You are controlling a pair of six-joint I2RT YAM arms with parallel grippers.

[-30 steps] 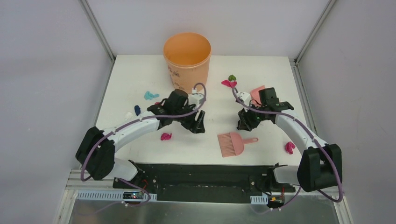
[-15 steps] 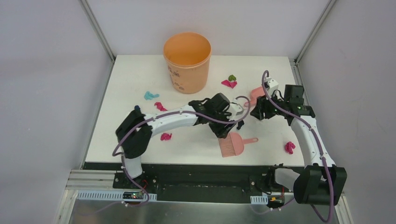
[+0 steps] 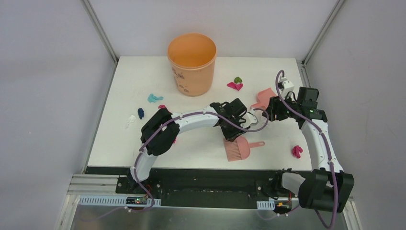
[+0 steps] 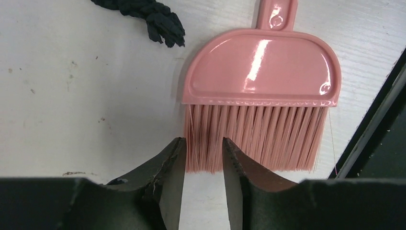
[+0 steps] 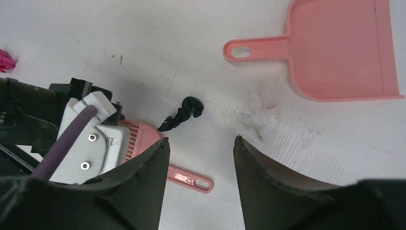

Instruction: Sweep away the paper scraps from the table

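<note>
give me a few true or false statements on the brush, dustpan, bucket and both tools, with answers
1. The pink plastic hand brush lies flat on the white table. True.
2. The right tool grips the pink plastic dustpan. False: it is open and empty, and the dustpan lies apart from it on the table.
3. A black crumpled paper scrap lies near the brush. True.
4. The orange plastic bucket is tipped on its side. False: it stands upright.
5. The left tool is shut on the brush handle. False: it is open, at the bristle end.
</note>
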